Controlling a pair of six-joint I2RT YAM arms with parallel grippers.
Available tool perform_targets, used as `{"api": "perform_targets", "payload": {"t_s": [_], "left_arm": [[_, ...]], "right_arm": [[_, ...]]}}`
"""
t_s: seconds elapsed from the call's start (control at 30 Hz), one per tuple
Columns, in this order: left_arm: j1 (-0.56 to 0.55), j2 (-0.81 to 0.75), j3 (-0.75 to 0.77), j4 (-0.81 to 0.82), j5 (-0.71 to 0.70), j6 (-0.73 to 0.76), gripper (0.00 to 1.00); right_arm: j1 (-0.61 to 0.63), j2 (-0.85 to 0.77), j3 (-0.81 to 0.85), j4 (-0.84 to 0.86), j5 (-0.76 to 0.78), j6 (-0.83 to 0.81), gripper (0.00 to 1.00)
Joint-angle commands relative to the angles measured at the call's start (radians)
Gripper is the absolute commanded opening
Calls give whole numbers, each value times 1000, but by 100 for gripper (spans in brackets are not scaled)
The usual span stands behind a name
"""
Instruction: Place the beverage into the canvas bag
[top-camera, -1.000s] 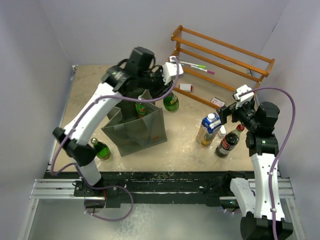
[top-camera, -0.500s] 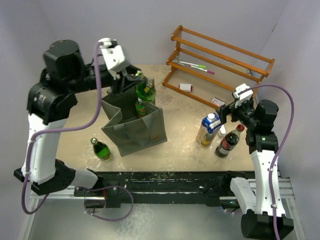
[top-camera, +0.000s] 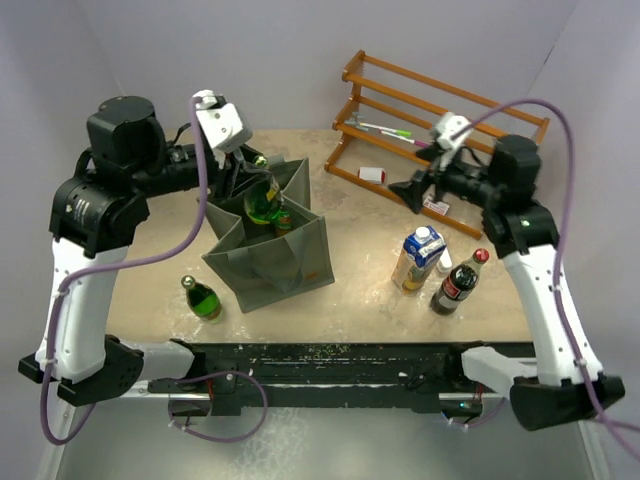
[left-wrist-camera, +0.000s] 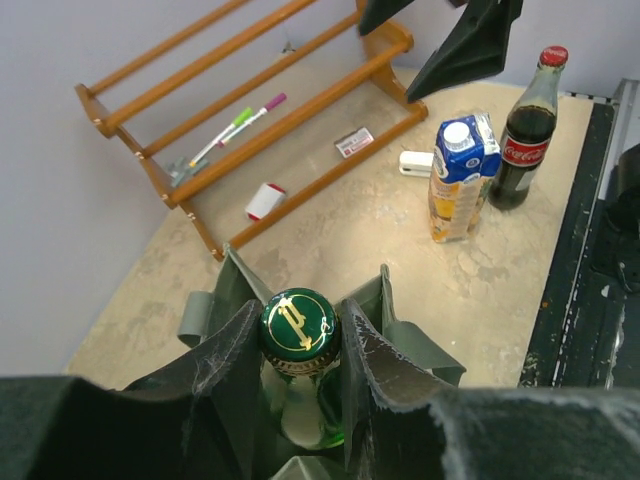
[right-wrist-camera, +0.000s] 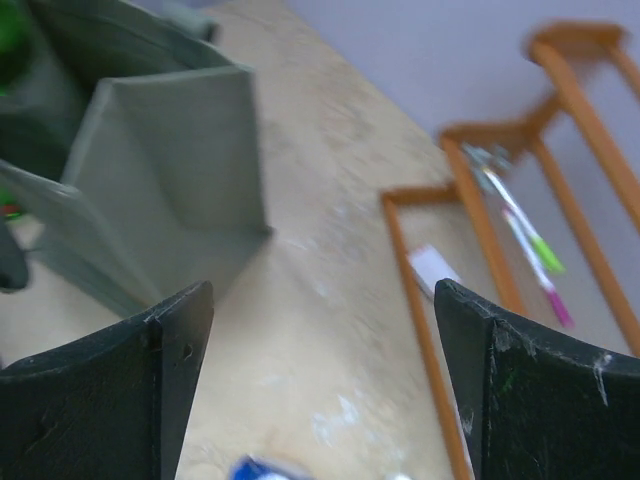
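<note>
The dark grey-green canvas bag (top-camera: 285, 262) stands open at the table's centre left. My left gripper (top-camera: 248, 178) is shut on the neck of a green glass bottle (top-camera: 263, 201), which hangs upright with its body in the bag's mouth. In the left wrist view the fingers (left-wrist-camera: 225, 368) clamp just under the green and gold cap (left-wrist-camera: 298, 322), with the bag's rim (left-wrist-camera: 415, 345) around it. Another bottle with a red label (top-camera: 285, 222) stands inside the bag. My right gripper (top-camera: 410, 190) is open and empty, in the air right of the bag (right-wrist-camera: 170, 150).
A second green bottle (top-camera: 203, 298) stands left of the bag. A juice carton (top-camera: 418, 257), a small white bottle (top-camera: 443, 263) and a cola bottle (top-camera: 458, 285) stand at the right. A wooden rack (top-camera: 445, 120) with pens (top-camera: 395, 131) lies at the back right.
My left arm lifted the green bottle from beside the bag's far right corner, carried it left over the bag and lowered it into the opening. My right gripper moved left and away from the cola bottle.
</note>
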Motion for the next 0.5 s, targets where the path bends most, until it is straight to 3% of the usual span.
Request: {"api": "perform_targets", "payload": {"t_s": [0.0, 0.23, 0.47], "left_arm": [[8, -4, 20, 184, 64, 56, 0], [21, -26, -41, 156, 115, 110, 0], [32, -64, -87, 111, 191, 166, 0]], "right_arm": [[191, 106, 92, 74, 12, 58, 92], [381, 303, 252, 92, 24, 114, 88], [530, 390, 277, 108, 137, 158, 82]]}}
